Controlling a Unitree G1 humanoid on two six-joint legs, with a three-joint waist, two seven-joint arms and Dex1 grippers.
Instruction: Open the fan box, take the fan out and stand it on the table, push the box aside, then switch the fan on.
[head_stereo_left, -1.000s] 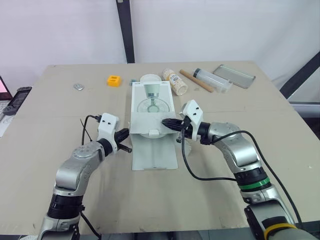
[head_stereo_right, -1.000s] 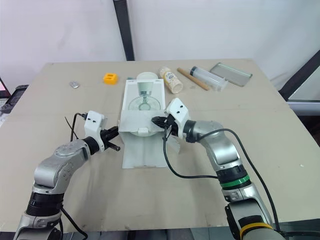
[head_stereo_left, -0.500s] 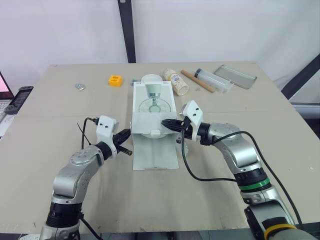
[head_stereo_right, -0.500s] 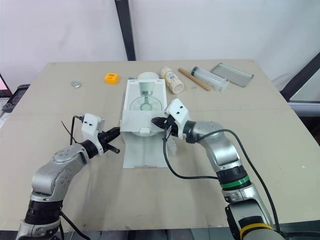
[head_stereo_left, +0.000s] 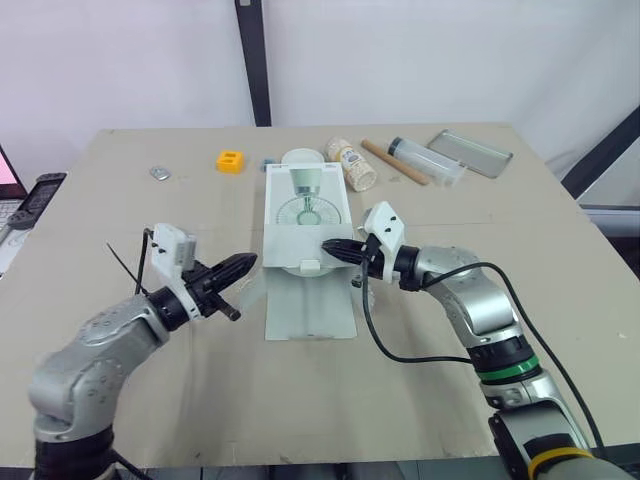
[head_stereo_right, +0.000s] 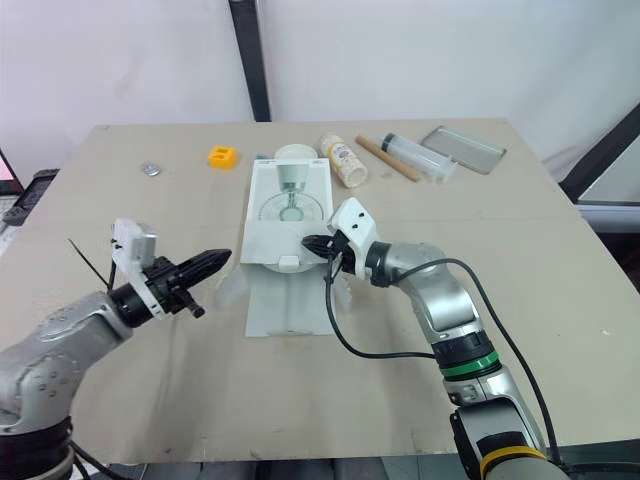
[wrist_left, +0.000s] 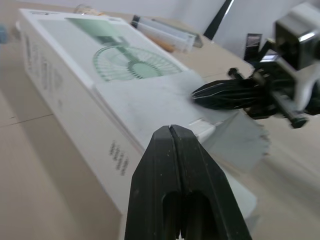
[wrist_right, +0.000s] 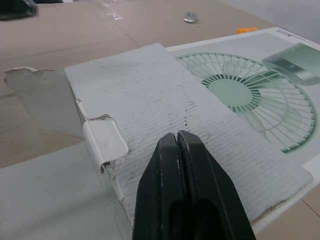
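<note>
From the head camera, the fan box (head_stereo_left: 305, 215) lay flat at the middle of the table (head_stereo_left: 120, 215), its top face printed with a green fan picture. A long white flap (head_stereo_left: 308, 305) ran from its near end and lay flat on the tabletop towards the robot. A small side flap (head_stereo_right: 228, 285) stuck out at the box's left near corner. The right gripper (head_stereo_left: 330, 247) was over the near end of the box top with its two black fingers pressed together, and it could not be told whether the tips were touching the card. The left gripper (head_stereo_left: 245, 264) was just left of the box and apart from it, pointing at the box's near left corner, its fingers also closed on nothing. Behind the box, along the far side of the table, were an orange block (head_stereo_left: 230, 161), a small metal piece (head_stereo_left: 159, 173), a bottle (head_stereo_left: 352, 164) on its side, a wooden stick (head_stereo_left: 393, 161), a clear tube (head_stereo_left: 425, 160) and a metal tray (head_stereo_left: 470, 152). In the left wrist view, the left fingers (wrist_left: 155, 190) met in one closed seam and aimed at the box's long side wall, with the right gripper's black tips over the pale near part of the top. In the right wrist view, the right fingers (wrist_right: 160, 200) were likewise together above a grey ribbed panel of card. A small bent tab (wrist_right: 105, 142) stood at that panel's edge, and the printed fan lay beyond it.
</note>
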